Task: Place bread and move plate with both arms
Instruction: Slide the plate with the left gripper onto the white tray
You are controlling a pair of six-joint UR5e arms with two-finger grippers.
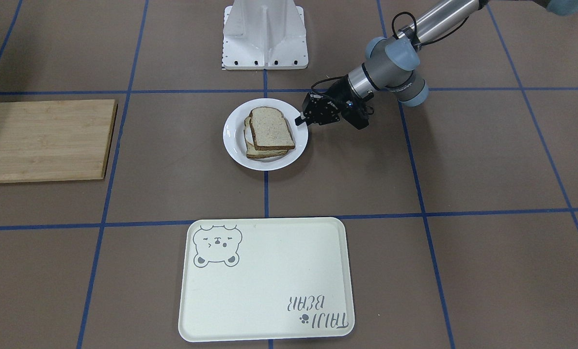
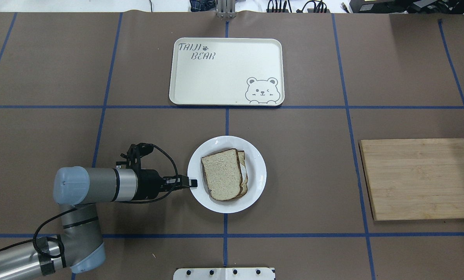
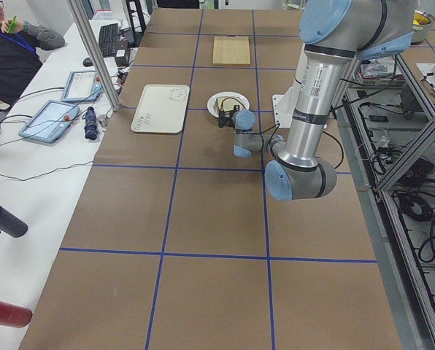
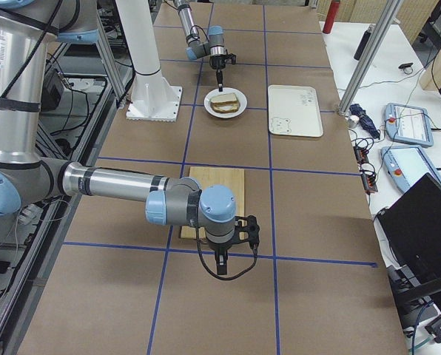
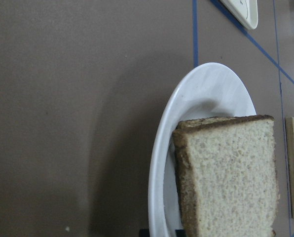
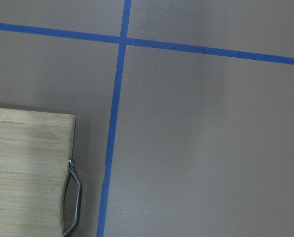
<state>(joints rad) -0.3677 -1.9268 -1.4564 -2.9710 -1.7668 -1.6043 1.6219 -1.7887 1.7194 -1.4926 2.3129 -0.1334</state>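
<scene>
The plain bread slice lies on top of a second slice on the white plate at the table's middle. A bit of white egg shows between the slices. My left gripper reaches in at a slant from the left. Its fingertips straddle the plate's near rim and are closing on it. The left wrist view shows the bread and the plate's rim close up. The front view shows the same gripper beside the bread. My right gripper hangs low over the table past the wooden board; I cannot tell whether it is open.
A cream bear tray lies beyond the plate. A wooden cutting board lies to the right, and its metal handle shows in the right wrist view. The white stand is at the robot's side.
</scene>
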